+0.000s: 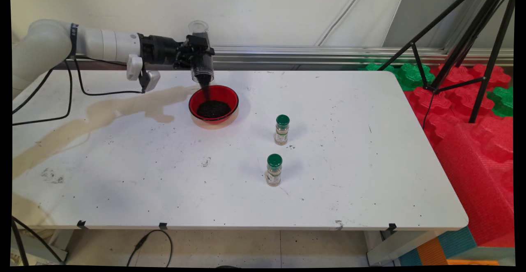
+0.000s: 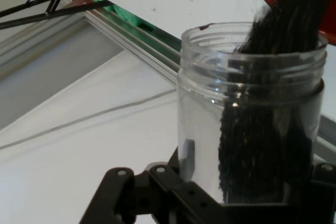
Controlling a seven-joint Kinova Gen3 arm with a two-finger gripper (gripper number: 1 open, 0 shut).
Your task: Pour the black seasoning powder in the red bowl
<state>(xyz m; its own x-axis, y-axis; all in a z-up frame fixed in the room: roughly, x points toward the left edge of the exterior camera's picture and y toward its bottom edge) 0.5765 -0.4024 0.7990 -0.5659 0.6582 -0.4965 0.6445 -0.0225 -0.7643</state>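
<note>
Partly, tool hides upturned jar pouring grains.

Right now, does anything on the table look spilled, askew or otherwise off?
Yes. The arm's tan shadow spreads across the table left of the red bowl, but that is no spill. Dark specks dot the surface. The clear jar in the gripper is upended, pouring dark grains into the bowl. Both spice jars stand upright.
</note>
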